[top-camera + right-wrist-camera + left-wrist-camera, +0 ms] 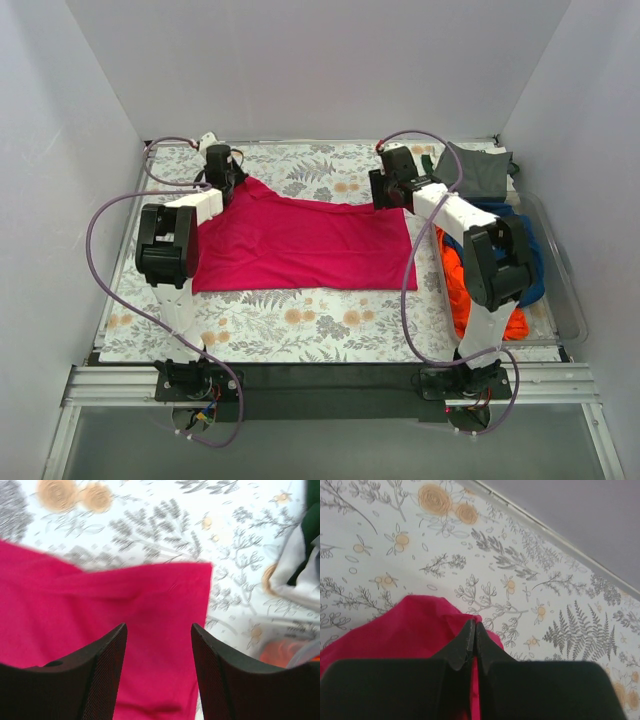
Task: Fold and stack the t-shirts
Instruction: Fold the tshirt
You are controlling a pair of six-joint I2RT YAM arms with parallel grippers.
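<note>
The magenta-pink t-shirt (300, 245) lies spread on the floral cloth in the middle of the table. My left gripper (228, 185) is at its far left corner, and in the left wrist view it (474, 625) is shut on a pinch of the pink fabric (405, 630). My right gripper (385, 195) hovers over the far right corner. In the right wrist view it (158, 627) is open, with the pink shirt (100, 605) below and nothing between its fingers. At the right lie the dark grey-green (478, 172), navy (530, 260) and orange (460, 285) t-shirts in a heap.
A clear plastic bin (565, 290) stands at the table's right edge, and the heap of shirts lies partly in it. Its rim (300, 625) and some orange cloth (280, 652) show in the right wrist view. White walls close the table's back and sides.
</note>
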